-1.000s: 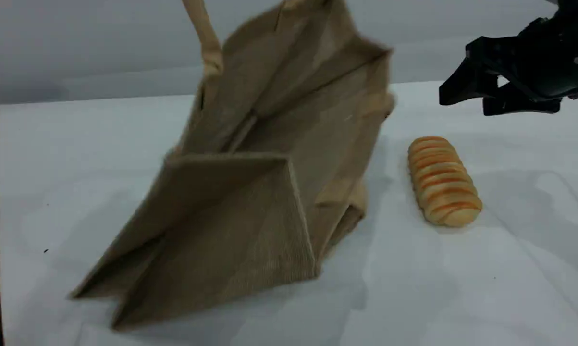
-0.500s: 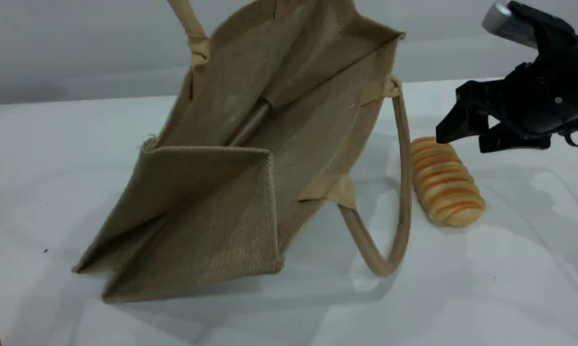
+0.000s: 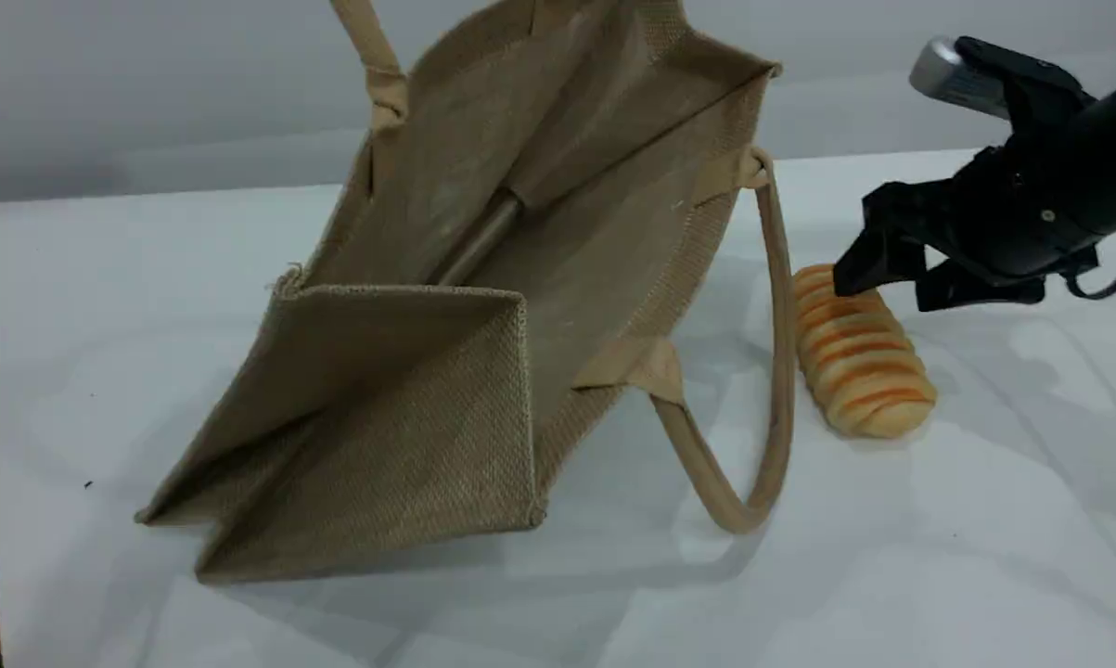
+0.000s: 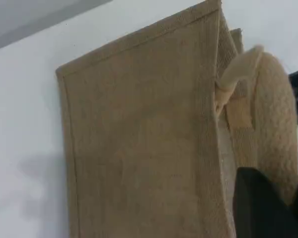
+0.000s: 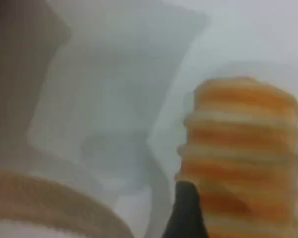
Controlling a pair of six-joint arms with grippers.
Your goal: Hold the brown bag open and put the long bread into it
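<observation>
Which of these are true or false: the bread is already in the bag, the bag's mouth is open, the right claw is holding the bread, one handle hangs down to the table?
1. The long bread is inside the brown bag. False: it lies on the table, right of the bag.
2. The bag's mouth is open. True.
3. The right gripper grips the bread. False: its jaws are open, right at the loaf's far end.
4. One handle hangs down to the table. True.
</observation>
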